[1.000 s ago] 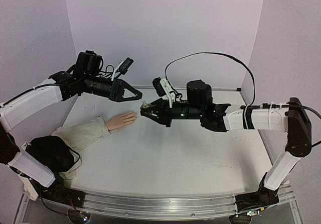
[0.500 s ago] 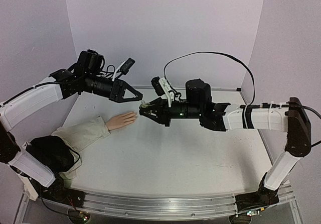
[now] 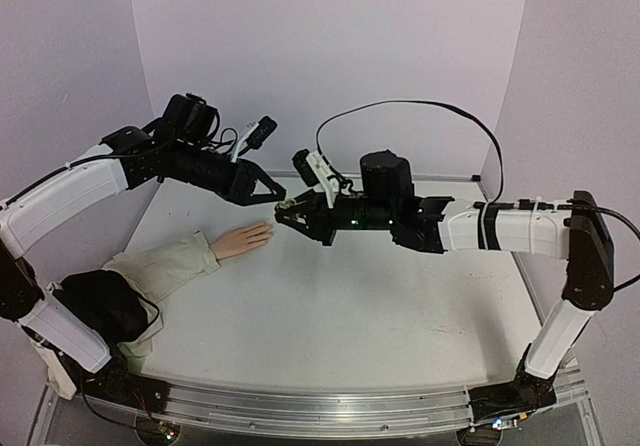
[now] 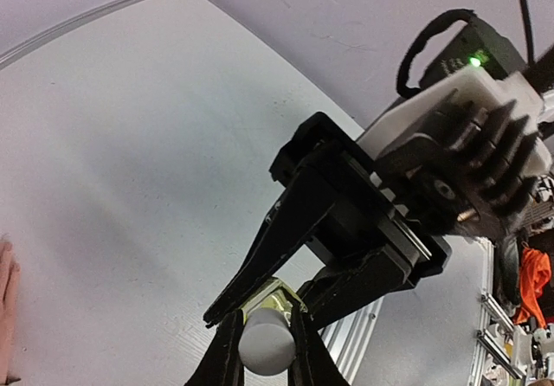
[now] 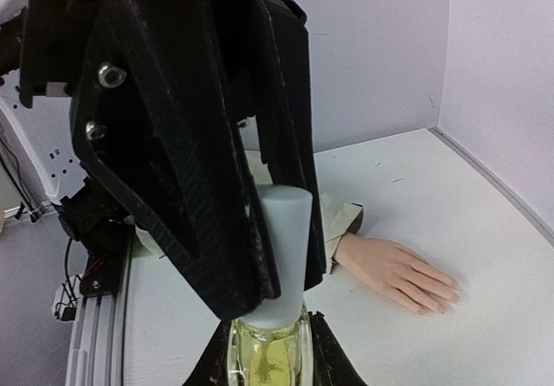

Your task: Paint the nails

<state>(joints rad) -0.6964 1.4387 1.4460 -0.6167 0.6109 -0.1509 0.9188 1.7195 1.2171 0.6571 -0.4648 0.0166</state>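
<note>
Above the bench (image 3: 330, 306), the right gripper (image 3: 286, 212) has its jaws clamped on a small yellowish-green bottle (image 5: 267, 356), held clear of the surface. The left gripper (image 3: 276, 195) meets it with jaws closed around the pale grey cap (image 4: 265, 344) that sits on the bottle. Near them, the mannequin hand (image 3: 243, 240) lies flat on the bench, its nails (image 3: 266, 229) toward the bottle, a beige sleeve (image 3: 165, 266) behind the wrist.
</note>
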